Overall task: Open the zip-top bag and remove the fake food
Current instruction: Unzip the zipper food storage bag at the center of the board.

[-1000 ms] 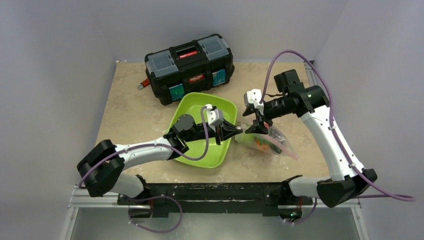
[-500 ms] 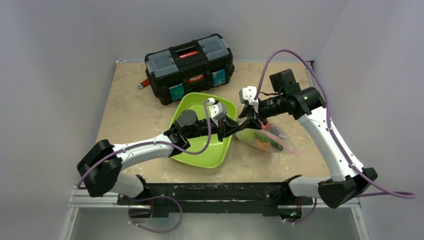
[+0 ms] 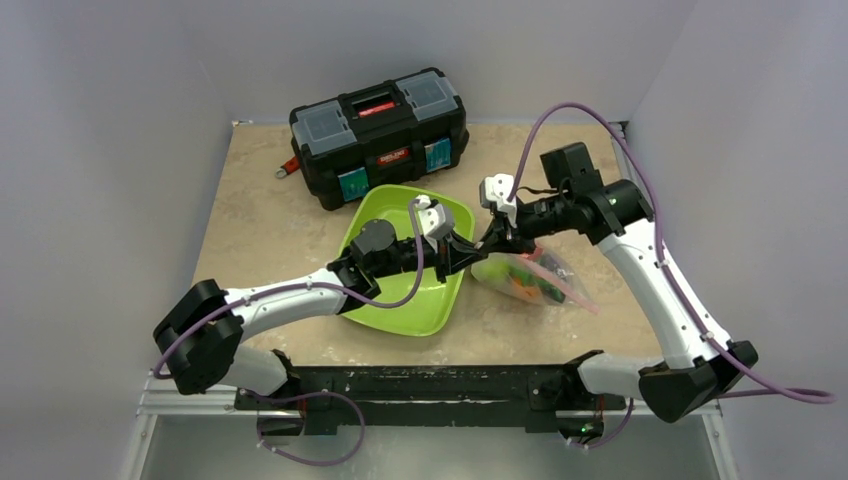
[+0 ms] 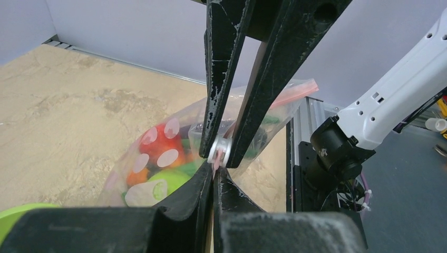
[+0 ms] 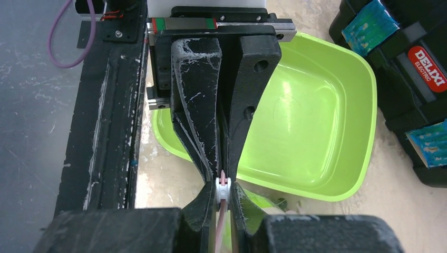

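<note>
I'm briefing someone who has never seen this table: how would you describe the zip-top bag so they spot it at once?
From the black toolbox at the far edge of the table, come forward to the lime-green tray. The zip-top bag lies just right of that tray. It is the only clear, crinkly thing there, with a pink zip strip and colourful fake food inside.
</note>
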Action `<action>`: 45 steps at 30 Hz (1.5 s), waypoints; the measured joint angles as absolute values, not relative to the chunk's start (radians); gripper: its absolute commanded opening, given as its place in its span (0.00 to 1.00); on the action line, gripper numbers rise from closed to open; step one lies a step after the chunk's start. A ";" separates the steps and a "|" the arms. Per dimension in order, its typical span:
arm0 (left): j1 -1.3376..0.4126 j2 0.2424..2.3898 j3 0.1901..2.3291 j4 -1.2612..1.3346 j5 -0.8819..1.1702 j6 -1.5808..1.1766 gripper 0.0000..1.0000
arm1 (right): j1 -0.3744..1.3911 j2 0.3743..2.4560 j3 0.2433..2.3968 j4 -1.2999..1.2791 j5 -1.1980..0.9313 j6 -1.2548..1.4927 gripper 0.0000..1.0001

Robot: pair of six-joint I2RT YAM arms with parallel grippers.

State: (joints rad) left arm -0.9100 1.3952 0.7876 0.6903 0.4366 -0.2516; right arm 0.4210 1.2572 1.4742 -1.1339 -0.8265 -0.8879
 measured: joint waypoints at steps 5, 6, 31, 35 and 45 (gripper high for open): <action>-0.911 1.381 0.787 0.679 0.415 -0.246 0.00 | 0.425 1.240 1.461 -1.108 -0.820 -0.871 0.00; -0.911 1.377 0.787 0.677 0.411 -0.244 0.00 | 0.426 1.235 1.457 -1.100 -0.820 -0.867 0.00; -0.889 1.328 0.751 0.688 0.355 -0.226 0.00 | 0.292 1.171 1.406 -1.076 -0.735 -0.797 0.00; -0.889 1.331 0.756 0.685 0.361 -0.229 0.00 | 0.274 1.171 1.406 -1.084 -0.711 -0.797 0.00; -0.888 1.331 0.756 0.690 0.383 -0.252 0.00 | 0.246 1.171 1.419 -1.112 -0.669 -0.808 0.00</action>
State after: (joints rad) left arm -0.8875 1.3312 0.7559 0.6899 0.3832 -0.2523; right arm 0.2459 1.1713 1.4185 -1.1122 -0.6689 -0.8078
